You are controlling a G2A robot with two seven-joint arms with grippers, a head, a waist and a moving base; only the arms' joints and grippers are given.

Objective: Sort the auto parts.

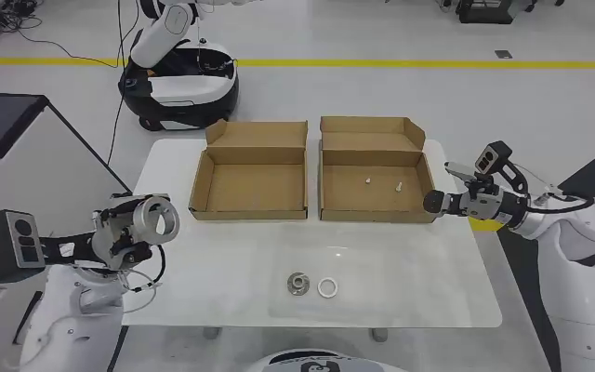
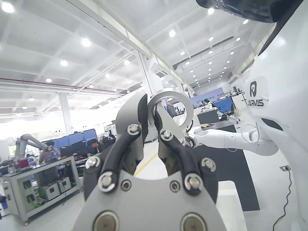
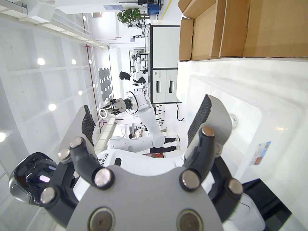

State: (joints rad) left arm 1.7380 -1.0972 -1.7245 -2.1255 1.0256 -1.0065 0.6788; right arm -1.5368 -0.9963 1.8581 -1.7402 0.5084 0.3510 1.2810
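At left edge of white table (image 1: 409, 270), clamping metal ring (image 2: 189, 111) in left gripper (image 2: 150, 114); holding right gripper (image 3: 146, 114) spread wide at right edge; leaving hub (image 1: 297, 284) and white ring (image 1: 327, 287) lying near front edge.

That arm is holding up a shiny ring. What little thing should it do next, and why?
Probably swing inward toward the left box: the left gripper is shut on the metal ring near the edge of the table, and that open box is nearest. The right box holds two small pieces unlike it.
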